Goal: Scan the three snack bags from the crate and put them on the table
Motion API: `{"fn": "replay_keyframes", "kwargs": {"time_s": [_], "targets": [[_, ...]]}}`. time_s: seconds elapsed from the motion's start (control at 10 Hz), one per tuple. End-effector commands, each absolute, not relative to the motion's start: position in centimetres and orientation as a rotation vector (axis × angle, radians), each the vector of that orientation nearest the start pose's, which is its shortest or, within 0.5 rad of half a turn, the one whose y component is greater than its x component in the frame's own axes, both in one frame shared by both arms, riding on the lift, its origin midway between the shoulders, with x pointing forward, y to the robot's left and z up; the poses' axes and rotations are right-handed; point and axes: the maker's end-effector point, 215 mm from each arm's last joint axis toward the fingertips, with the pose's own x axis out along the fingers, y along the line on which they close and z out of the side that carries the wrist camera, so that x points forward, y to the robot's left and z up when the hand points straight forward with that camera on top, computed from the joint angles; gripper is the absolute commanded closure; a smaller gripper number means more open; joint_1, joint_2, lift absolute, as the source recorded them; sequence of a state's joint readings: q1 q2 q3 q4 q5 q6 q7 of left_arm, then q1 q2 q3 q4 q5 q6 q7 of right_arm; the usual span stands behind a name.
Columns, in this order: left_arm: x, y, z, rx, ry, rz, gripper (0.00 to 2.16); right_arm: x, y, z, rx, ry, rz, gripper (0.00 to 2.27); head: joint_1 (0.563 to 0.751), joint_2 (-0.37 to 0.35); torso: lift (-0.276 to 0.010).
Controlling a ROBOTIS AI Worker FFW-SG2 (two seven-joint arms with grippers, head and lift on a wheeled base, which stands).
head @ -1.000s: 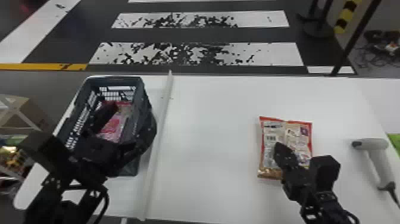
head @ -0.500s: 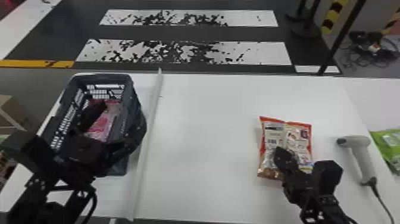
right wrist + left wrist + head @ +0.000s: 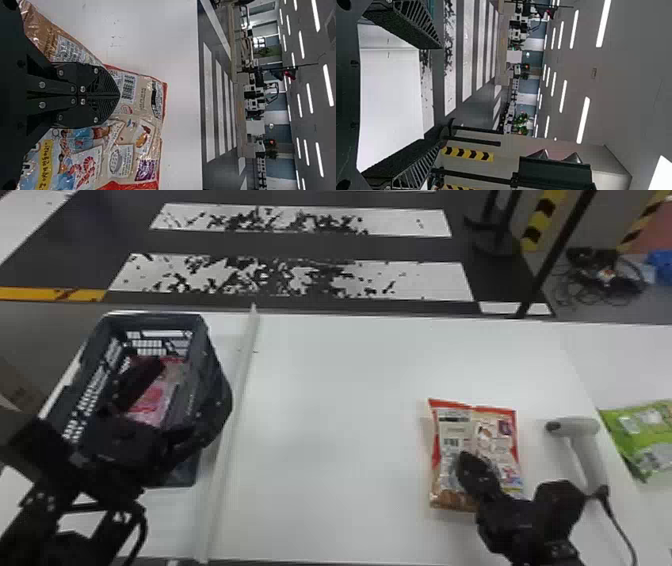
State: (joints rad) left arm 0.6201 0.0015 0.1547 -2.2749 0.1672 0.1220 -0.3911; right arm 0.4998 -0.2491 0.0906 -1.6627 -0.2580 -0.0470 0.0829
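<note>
The dark slatted plastic crate (image 3: pixel 155 319) stood on the left part of the white table (image 3: pixel 340 440), open at the top, its lattice sides letting pale patches show through. Inside lay a pink-and-red snack bag (image 3: pixel 150 400), partly covered from view by the left arm, so how many bags the crate held could not be told. The left claw (image 3: pixel 189 385) was over the crate, its two fingers spread wide with nothing between them; whether either finger touched the crate or the bag could not be made out. A long white rail (image 3: pixel 240 390) ran from the table's far edge to its near edge, just beside the crate. Well to the right of that rail, a beige snack bag with red edges (image 3: pixel 495 430) lay flat on the table, its printed back up. The right claw (image 3: pixel 467 465) was over the near part of this bag, and in the right wrist view its fingers were pressed together, with the barcode (image 3: pixel 129 86) just past their tips; whether they touched the wrapper could not be told. A pale handheld scanner (image 3: pixel 587 450) lay near the bag on its right, its dark cable (image 3: pixel 620 530) trailing toward the near edge. Farther right, a green snack bag (image 3: pixel 640 430) lay on a white surface.
</note>
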Motion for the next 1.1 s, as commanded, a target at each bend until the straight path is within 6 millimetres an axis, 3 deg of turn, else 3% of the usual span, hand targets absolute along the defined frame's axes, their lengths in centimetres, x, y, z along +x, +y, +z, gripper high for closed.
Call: {"fn": "replay_keyframes", "kwargs": {"time_s": [0.0, 0.2, 0.3, 0.4, 0.6, 0.7, 0.9, 1.0], "targets": [[40.7, 21.7, -28.9, -0.086, 0.012, -0.281, 0.02, 38.2, -22.9, -51.7, 0.060, 0.355, 0.196, 2.09, 0.695, -0.016, -0.094], [40.6, 21.6, -28.7, -0.085, 0.007, -0.282, 0.02, 39.2, -23.8, -45.9, 0.109, 0.252, 0.177, 1.75, 0.695, -0.018, -0.094], [40.5, 21.6, -28.6, -0.086, 0.004, -0.282, 0.02, 39.6, -24.1, -42.9, 0.119, 0.209, 0.174, 1.06, 0.695, -0.023, -0.094], [40.5, 21.5, -28.5, -0.087, 0.002, -0.284, 0.02, 39.8, -24.8, -40.3, 0.120, 0.171, 0.167, 0.05, 0.695, -0.031, -0.094], [40.5, 21.3, -28.3, -0.089, -0.001, -0.288, 0.02, 39.4, -26.9, -38.0, 0.124, 0.158, 0.163, 0.01, 0.695, -0.043, -0.094], [40.5, 21.2, -28.3, -0.090, -0.001, -0.289, 0.02, 39.3, -28.7, -38.1, 0.125, 0.164, 0.135, 0.02, 0.695, -0.056, -0.094], [40.5, 21.0, -28.4, -0.093, 0.000, -0.292, 0.02, 39.1, -32.4, -39.9, 0.109, 0.217, 0.098, 0.05, 0.695, -0.105, -0.094], [40.4, 20.8, -28.5, -0.095, 0.001, -0.295, 0.02, 38.9, -34.4, -42.1, 0.126, 0.288, 0.093, 0.05, 0.695, -0.131, -0.094]]}}
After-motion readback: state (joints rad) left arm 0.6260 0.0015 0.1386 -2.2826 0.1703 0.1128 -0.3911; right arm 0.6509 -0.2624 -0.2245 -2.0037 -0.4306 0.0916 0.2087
